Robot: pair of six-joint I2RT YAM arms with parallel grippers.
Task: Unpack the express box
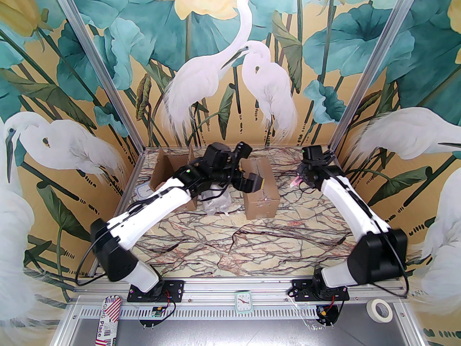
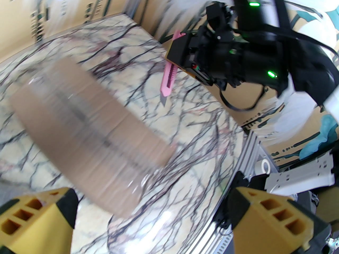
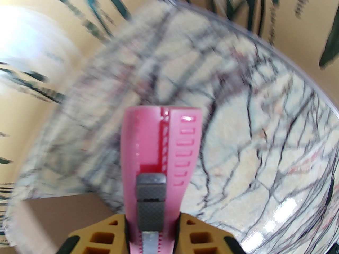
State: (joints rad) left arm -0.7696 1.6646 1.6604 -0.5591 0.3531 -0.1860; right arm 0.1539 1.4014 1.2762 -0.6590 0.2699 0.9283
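Express box (image 1: 261, 193) taped shut | right hand (image 3: 152, 234) grips pink cutter (image 3: 159, 152)

**Bright, even light; wrist views smeared by blur**

From above, the scene is bright, evenly lit and sharp, with only soft shadows and a small glint on the taped top of the cardboard box (image 1: 264, 198). In the left wrist view the cardboard box is streaked with blur, while the pink cutter (image 2: 168, 78) looks fairly crisp. In the right wrist view the pink cutter is sharp. The tabletop (image 3: 264, 141) behind it smears toward the left, carries white glare spots at lower right, and its far edge bows.
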